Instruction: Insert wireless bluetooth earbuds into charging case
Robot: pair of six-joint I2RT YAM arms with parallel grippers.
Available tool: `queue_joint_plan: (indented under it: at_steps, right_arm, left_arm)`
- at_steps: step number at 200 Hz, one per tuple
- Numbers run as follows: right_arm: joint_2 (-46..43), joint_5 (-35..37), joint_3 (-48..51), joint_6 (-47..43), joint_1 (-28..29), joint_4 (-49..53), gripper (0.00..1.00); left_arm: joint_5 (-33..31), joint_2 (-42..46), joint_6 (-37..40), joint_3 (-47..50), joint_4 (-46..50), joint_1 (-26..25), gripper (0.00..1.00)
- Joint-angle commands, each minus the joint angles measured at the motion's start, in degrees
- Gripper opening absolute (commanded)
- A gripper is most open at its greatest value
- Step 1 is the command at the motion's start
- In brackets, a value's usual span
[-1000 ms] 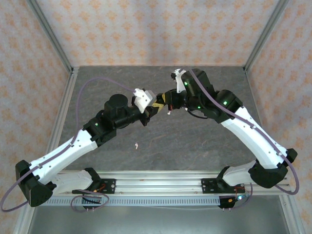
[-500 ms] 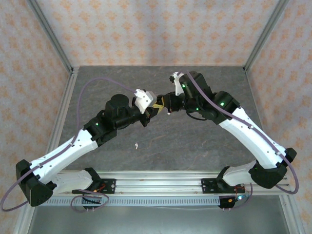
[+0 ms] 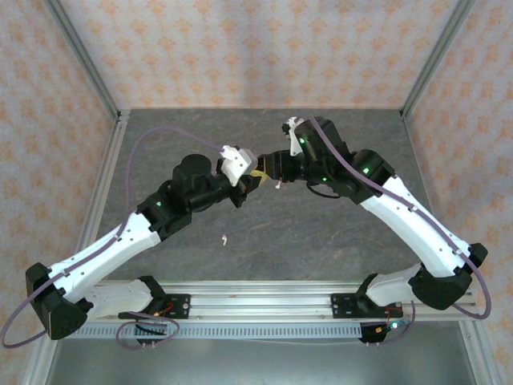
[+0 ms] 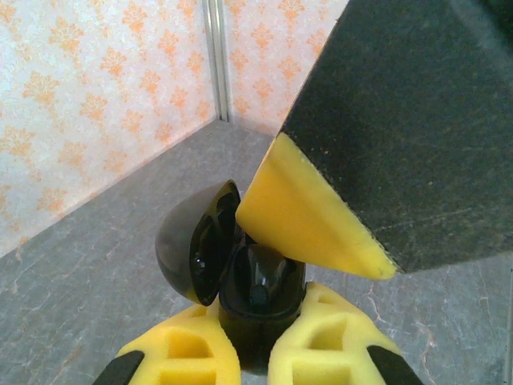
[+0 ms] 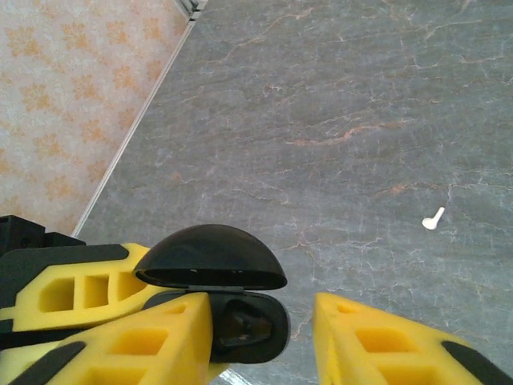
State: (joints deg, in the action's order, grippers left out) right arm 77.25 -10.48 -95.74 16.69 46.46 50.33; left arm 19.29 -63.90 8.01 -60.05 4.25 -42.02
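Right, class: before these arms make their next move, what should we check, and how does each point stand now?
1. Glossy black charging case clamped in the left gripper: ok.
2. Its domed lid swung open: ok.
3. Right gripper jaws apart, holding nothing: ok.
4. Earbud seated in the case's well: cannot tell, the inside is too dark.
5. Small white stemmed earbud lying alone on the grey stone-patterned table, apart from both grippers: ok.

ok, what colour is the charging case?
The charging case is glossy black, lid included; the left wrist view shows it best.
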Motion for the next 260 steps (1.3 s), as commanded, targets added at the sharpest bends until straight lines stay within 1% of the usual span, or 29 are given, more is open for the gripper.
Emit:
queue_joint_plan:
  at_steps: [1, 38, 65, 83, 99, 116, 134, 147, 161, 172, 193, 226, 245, 260]
  right_arm:
    - [0.2, -0.5, -3.1, 1.3, 0.7, 1.3, 0.4]
    - [0.5, 0.5, -8.5, 0.6, 0.5, 3.4, 0.45]
    - [2.5, -1.1, -13.7, -1.0, -1.9, 7.2, 0.46]
    - [3.7, -6.3, -14.4, -1.2, -5.2, 7.7, 0.45]
    - [5.0, -13.2, -14.1, -0.1, -8.4, 7.4, 0.41]
    - [6.6, -20.4, -13.5, 1.1, -10.4, 6.5, 0.39]
    - [8.6, -26.3, -13.2, 1.2, -11.2, 6.4, 0.35]
    - [9.8, -29.6, -13.1, 0.5, -11.2, 6.8, 0.28]
    - [10.3, -32.1, -12.3, -0.1, -11.2, 6.9, 0.22]
    - [10.1, -33.4, -11.5, -0.6, -11.2, 6.7, 0.2]
    - [8.8, -34.8, -9.5, -1.4, -11.2, 6.4, 0.19]
    - [5.7, -34.9, -5.7, -3.3, -11.2, 6.2, 0.19]
    - [3.7, -33.6, -3.5, -4.2, -11.2, 6.0, 0.19]
    - [2.1, -30.9, -2.1, -4.8, -11.2, 5.7, 0.19]
  left_arm:
    - [0.4, 0.4, 0.1, -2.4, -1.8, -0.6, 0.0]
    - [0.7, 1.1, -0.7, -1.9, -0.9, -0.6, 0.0]
    - [2.9, 1.8, -1.7, -1.7, 0.3, -0.6, 0.0]
    - [4.5, 2.6, -2.6, -1.1, 0.6, -0.6, 0.0]
    - [5.8, 3.4, -3.2, -0.7, 1.0, -0.6, 0.0]
    - [7.2, 3.9, -3.6, -0.4, 1.5, -0.6, 0.0]
    - [7.8, 4.5, -4.2, -0.1, 1.5, -0.6, 0.0]
    - [7.7, 4.9, -4.6, 0.0, 1.6, -0.6, 0.0]
    - [7.3, 5.1, -5.0, 0.0, 1.8, -0.6, 0.0]
    - [7.0, 5.1, -5.3, -0.1, 1.8, -0.6, 0.0]
    - [5.9, 4.9, -6.3, -0.4, 1.9, -0.5, 0.0]
    - [3.9, 3.5, -9.1, -1.3, 1.8, -0.3, 0.0]
    - [3.6, 2.5, -11.7, -2.0, 1.3, 0.2, 0.0]
    - [3.6, 1.9, -14.0, -2.3, 0.6, 1.0, 0.0]
